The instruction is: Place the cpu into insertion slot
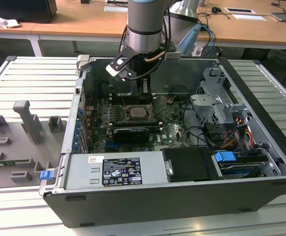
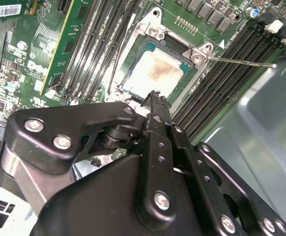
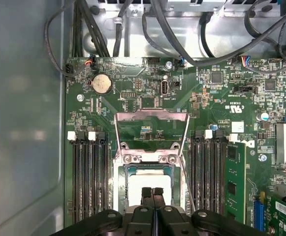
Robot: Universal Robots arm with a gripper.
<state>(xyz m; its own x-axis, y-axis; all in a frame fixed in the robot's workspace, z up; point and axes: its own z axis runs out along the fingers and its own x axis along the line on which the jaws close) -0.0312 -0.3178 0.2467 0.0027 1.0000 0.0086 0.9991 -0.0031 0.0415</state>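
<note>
- Right now my gripper (image 3: 152,191) has its two fingers pressed together with no gap showing between them, and they hold nothing.
- Directly beneath my fingertips lies the cpu (image 3: 135,181). It is flat, face up, inside the insertion slot (image 3: 147,158), not in my grasp. Whether my tips touch its face or hover just above it I cannot tell.
- In the second wrist view my tips (image 2: 155,96) sit over the near edge of the chip (image 2: 155,71), so most of its face lies just ahead of me rather than under me.
- Being square, the chip has no long axis. Its edges run square with the socket frame and in line with the memory slots (image 3: 88,182) that flank me on both sides.
- Its face is pale silver-beige with a brownish smear near the middle and a thin dark border all round where the socket shows.
- Beyond my tips the load plate (image 3: 151,115) is swung open away from the socket, and the thin lever (image 2: 241,61) sticks out free to one side, so I judge the chip seated but not clamped.
</note>
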